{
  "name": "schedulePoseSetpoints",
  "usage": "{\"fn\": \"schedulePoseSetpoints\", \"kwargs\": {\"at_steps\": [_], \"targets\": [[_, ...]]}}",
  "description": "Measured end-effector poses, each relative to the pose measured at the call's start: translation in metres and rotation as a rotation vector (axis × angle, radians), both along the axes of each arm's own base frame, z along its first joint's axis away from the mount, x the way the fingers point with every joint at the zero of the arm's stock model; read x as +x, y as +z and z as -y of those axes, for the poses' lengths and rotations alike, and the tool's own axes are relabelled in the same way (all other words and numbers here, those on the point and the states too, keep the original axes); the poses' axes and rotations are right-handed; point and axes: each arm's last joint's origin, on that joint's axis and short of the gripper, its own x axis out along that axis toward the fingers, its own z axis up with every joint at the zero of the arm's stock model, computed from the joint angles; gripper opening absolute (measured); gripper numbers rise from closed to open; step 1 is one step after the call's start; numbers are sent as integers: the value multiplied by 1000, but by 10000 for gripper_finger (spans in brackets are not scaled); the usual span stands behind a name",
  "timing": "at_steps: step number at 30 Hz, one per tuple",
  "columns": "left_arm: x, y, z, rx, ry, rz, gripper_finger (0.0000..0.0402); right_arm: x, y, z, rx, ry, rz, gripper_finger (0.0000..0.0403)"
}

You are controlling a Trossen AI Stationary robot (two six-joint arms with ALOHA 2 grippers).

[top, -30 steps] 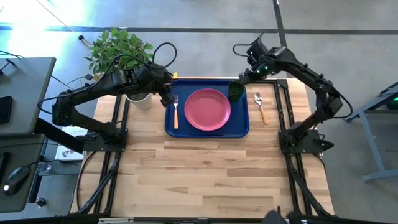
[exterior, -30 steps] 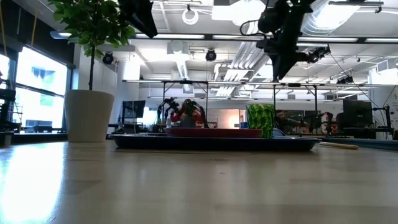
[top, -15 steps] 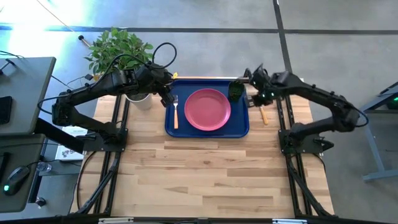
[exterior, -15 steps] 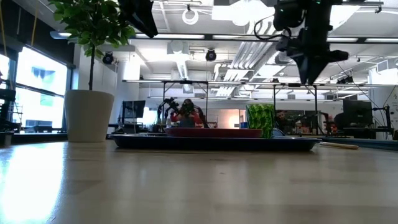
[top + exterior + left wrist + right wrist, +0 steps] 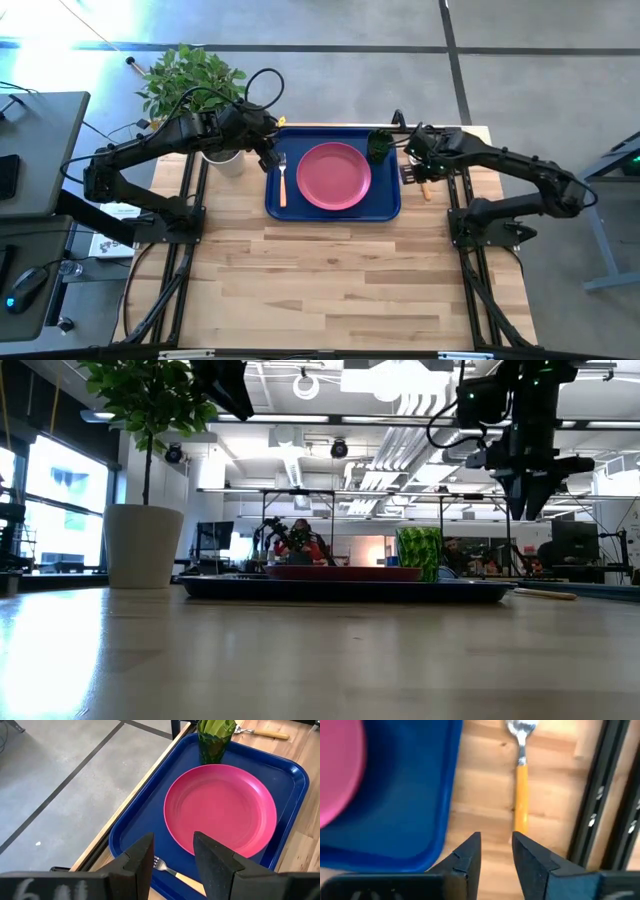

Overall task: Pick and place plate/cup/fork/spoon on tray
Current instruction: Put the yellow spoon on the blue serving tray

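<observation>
The blue tray (image 5: 391, 205) lies at the table's far middle. On it rest the pink plate (image 5: 334, 176), the fork (image 5: 282, 180) along its left side, and the green cup (image 5: 379, 147), upright at its far right corner. The spoon (image 5: 521, 780) lies flat on the wood just right of the tray, bowl toward the far edge. My right gripper (image 5: 495, 855) hangs open above the spoon's handle, pointing down, well clear of the table in the low view (image 5: 525, 500). My left gripper (image 5: 172, 857) hovers open over the tray's far left corner.
A potted plant (image 5: 190, 80) in a pale pot (image 5: 143, 545) stands at the far left, beside the left arm. Black frame rails (image 5: 600, 810) run along the table's right edge close to the spoon. Bare wood (image 5: 330, 280) fills the near half.
My right gripper has swung from above the cup toward the table's right and near side and come down, rolling as it went; it now hangs over the spoon. The cup has stayed upright on the tray.
</observation>
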Motion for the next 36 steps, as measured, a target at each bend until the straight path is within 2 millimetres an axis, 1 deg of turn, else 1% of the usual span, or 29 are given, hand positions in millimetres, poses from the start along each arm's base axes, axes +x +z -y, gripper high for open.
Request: {"fn": "schedulePoseSetpoints", "kwargs": {"at_steps": [6,9,15,21,25,31,36], "targets": [[0,0,0,0,0,0,129,-5,-16,8,5,-18,-2,154],[0,0,0,1,1,0,129,-9,-27,13,13,-25,11,166],[0,0,0,2,2,0,129,-20,-48,23,29,-58,36,164],[0,0,0,2,2,0,129,-28,-56,33,56,-74,16,161],[0,0,0,1,3,1,129,-26,-64,41,74,-76,-6,161],[0,0,0,3,4,0,129,-21,-84,53,131,-51,-57,161],[0,0,0,6,10,-1,129,-20,-99,64,157,-44,-81,161]]}}
